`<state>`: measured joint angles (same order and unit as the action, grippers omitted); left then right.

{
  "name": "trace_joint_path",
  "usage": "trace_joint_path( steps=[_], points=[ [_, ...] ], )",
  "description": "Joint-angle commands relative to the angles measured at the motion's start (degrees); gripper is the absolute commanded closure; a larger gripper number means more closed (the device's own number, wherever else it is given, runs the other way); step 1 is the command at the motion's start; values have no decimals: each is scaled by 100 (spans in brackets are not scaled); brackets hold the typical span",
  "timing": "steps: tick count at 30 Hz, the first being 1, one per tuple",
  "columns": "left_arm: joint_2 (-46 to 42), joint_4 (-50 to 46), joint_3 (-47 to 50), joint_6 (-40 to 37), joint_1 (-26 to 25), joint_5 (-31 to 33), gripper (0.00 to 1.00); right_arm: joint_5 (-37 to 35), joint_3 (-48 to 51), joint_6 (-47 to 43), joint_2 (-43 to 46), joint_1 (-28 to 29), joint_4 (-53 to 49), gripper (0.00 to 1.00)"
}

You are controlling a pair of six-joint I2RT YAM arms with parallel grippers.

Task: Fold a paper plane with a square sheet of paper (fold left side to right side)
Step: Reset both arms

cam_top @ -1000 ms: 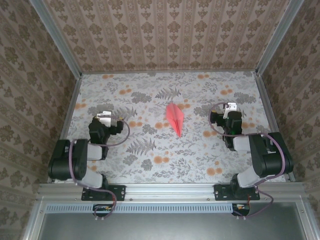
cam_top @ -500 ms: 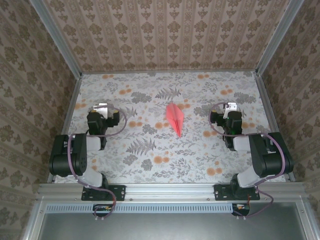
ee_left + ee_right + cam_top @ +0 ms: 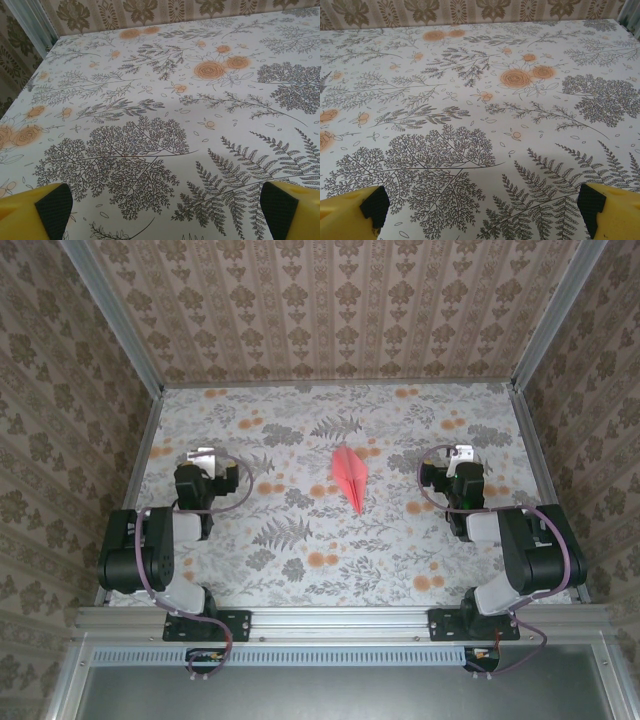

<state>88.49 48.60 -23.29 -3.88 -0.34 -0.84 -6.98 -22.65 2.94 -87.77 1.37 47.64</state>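
Paper plane [image 3: 351, 478] lying folded, centre frame, on counter [image 3: 300, 570]. Left jaws, right jaws hanging released, empty, flanking it. Folding seeming complete; best leaving untouched.

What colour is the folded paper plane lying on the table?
Salmon pink, plain with no print. The paper plane shows best in the top external view.

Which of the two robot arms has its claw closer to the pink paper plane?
The right gripper, on the right of the overhead view; the paper plane lies nearer it than the left gripper.
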Motion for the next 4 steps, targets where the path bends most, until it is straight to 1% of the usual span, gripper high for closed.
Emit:
trace_joint_path(
  steps=[1,4],
  points=[
    [-51,1,-9,98,-12,49,0,74,-38,-65,14,-5,175,0],
    [-49,0,-9,93,-19,47,0,74,-41,-65,17,-4,176,0]
  ],
)
